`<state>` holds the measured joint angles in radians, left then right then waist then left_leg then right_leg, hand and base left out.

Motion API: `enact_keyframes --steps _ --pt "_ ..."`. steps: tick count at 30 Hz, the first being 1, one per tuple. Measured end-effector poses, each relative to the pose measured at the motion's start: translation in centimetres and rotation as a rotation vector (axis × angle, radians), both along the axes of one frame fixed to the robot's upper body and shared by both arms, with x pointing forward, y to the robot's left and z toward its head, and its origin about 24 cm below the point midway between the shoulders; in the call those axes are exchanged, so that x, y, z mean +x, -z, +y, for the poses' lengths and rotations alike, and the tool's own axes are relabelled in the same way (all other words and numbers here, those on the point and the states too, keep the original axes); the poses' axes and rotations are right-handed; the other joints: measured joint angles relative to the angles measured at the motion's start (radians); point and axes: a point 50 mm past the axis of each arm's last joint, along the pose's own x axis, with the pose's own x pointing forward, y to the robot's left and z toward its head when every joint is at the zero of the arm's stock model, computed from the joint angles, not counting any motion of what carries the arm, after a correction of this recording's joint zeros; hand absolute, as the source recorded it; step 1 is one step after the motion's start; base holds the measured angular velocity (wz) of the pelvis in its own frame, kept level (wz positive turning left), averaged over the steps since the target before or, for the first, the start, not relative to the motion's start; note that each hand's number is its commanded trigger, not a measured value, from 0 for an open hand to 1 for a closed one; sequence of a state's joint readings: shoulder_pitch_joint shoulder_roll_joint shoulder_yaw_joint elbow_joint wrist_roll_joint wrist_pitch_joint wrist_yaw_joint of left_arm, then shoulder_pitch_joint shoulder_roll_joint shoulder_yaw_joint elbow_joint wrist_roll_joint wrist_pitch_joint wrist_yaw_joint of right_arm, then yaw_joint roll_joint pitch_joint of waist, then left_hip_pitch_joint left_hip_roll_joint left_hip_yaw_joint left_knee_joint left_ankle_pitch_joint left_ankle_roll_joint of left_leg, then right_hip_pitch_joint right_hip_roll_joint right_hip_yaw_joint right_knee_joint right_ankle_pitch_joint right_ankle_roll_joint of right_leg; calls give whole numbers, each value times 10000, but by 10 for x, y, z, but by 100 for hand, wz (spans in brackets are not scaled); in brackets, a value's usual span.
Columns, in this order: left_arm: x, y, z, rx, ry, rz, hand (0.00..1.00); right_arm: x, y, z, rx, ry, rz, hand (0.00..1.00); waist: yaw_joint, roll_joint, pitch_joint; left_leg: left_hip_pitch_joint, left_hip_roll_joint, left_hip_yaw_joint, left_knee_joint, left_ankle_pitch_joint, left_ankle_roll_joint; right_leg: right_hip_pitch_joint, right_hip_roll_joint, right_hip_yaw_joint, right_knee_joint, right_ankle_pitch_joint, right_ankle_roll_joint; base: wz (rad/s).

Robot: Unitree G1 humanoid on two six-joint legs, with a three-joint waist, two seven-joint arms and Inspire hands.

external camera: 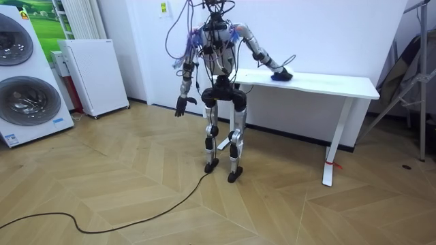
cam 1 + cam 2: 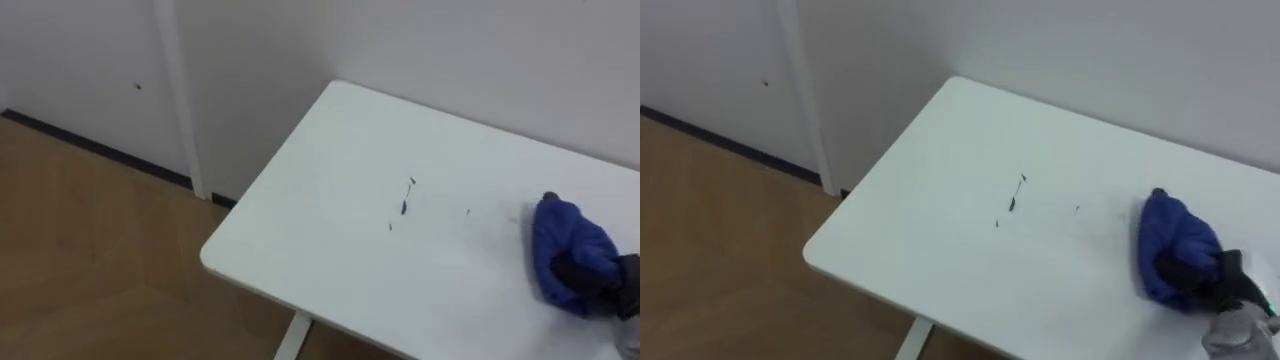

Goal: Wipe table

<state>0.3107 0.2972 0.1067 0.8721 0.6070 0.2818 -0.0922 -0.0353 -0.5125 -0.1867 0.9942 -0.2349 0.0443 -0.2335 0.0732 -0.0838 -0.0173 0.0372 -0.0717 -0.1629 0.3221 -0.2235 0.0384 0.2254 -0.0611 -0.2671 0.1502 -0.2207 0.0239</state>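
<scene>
eye views: head-mounted pair, near, looking down at the worktop [image 2: 330, 260] corner left of the right robot hand [image 2: 590, 278] | room view: standing far behind, facing the wall [image 1: 327, 34] | shared: worktop end around that robot hand

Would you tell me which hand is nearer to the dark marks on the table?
Right. The right hand grips the cloth on the table, right of the marks; the left hand hangs at its side, off the table.

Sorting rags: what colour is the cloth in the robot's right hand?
Blue: crumpled blue cloth, gripped by the right hand; clearest in left eye view.
</scene>
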Motion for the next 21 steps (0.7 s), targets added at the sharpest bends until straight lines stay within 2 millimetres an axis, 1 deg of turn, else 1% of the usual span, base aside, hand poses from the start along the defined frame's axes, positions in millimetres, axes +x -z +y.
enact_keyframes --steps 1,2,6,7,9,10,13,14,15,16,17,18,19,20,21 --pt "-2 -1 2 51 -182 -23 0 -14 0 -8 -152 441 162 100 -50 -2 -7 103 20 118 6 -24 32 50 4 212 16 -2 4 -22" --pt "-2 -1 4 90 -323 -49 0 -26 1 -13 -270 765 332 100 -130 9 -16 156 39 192 28 -78 44 101 17 278 14 5 15 -24" --pt "-4 -2 6 147 -475 -33 0 -55 2 -24 -456 1565 693 100 -243 15 -20 467 86 280 150 -266 55 385 87 670 13 -1 26 -20" --pt "-4 -1 4 112 -519 -50 0 -59 2 -25 -524 1697 724 100 -271 18 -22 515 89 310 158 -283 58 415 86 725 24 -14 33 -14" --pt "-4 0 2 50 -579 -37 0 -60 2 -25 -626 1776 732 100 -322 25 -24 558 92 350 159 -282 59 437 95 822 22 -14 39 -10" --pt "-4 1 -1 6 -565 19 0 -59 3 -23 -729 1773 773 100 -283 35 -24 634 105 432 129 -283 61 471 109 973 25 -13 38 -16" --pt "-9 6 -9 -27 -300 344 0 -44 3 -15 -1155 1552 841 100 -33 81 -9 800 157 568 -7 -282 62 468 140 1261 42 -3 25 -27" --pt "-11 8 -13 -115 -240 513 0 -37 4 -9 -1286 1336 898 100 94 87 -4 833 239 742 -85 -282 58 397 176 1397 53 22 -2 -42" --pt "-11 9 -15 -165 -168 588 0 -33 5 -4 -1345 1155 960 100 166 78 8 859 267 791 -143 -274 44 363 210 1507 34 54 -23 -51" --pt "-13 12 -20 -298 -78 751 0 -21 6 5 -1553 547 1073 100 240 79 22 901 296 794 -223 -269 34 296 280 1737 35 101 -67 -61" --pt "-13 15 -27 -440 13 849 0 -5 6 19 -1803 -333 1105 100 334 102 28 883 344 781 -257 -286 8 166 327 1826 67 147 -126 -61" --pt "-11 15 -29 -499 113 846 0 4 6 28 -1907 -844 1051 100 401 102 31 848 378 780 -273 -290 -4 147 357 1829 81 178 -147 -59" --pt "-6 17 -33 -585 181 743 0 24 5 50 -2116 -2085 894 100 498 94 64 804 439 760 -302 -287 -45 60 435 1852 79 283 -187 -44" --pt "-2 18 -37 -673 289 723 0 46 1 72 -2272 -3282 651 100 530 102 83 807 449 681 -327 -285 -62 11 479 1859 84 313 -218 -32" --pt "0 19 -38 -718 305 691 0 56 -1 84 -2250 -3824 556 100 532 103 90 804 441 595 -334 -282 -68 9 489 1816 89 317 -226 -3"
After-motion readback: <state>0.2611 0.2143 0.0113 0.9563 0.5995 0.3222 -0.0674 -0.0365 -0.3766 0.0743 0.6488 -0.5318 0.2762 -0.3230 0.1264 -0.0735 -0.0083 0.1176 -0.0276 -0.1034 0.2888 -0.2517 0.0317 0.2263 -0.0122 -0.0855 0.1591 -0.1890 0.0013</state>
